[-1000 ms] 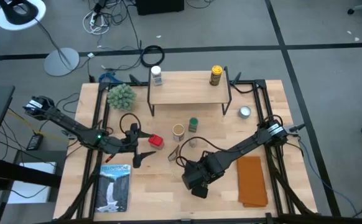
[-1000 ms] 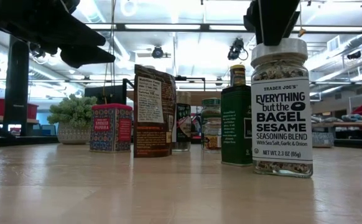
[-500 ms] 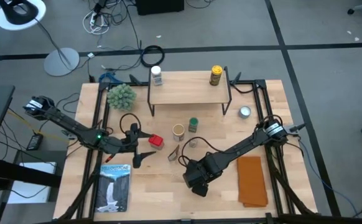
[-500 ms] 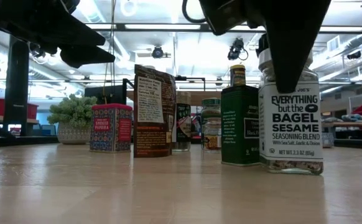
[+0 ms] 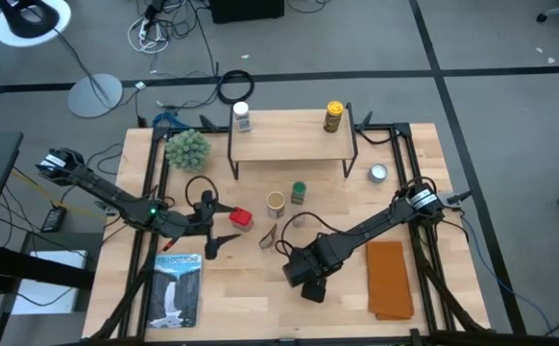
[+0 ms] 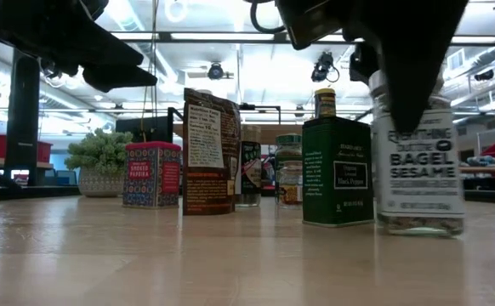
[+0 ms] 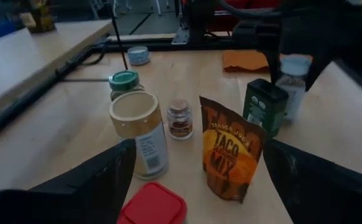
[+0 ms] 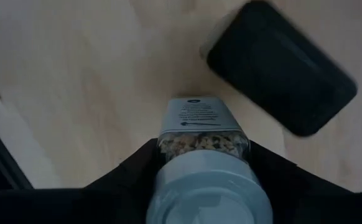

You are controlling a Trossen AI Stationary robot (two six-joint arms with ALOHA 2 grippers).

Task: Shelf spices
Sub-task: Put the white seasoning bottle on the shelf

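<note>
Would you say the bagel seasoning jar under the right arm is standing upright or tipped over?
Upright. In the low view the bagel seasoning jar stands with its base on the table, and the right gripper has fingers on either side of its cap.

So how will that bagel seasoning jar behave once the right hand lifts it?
The seasoning jar looks tall and narrow, so it may tip if nudged high. Its smooth wall could slip between the right hand's fingers. Being small and filled with loose seasoning, it is probably light.
</note>
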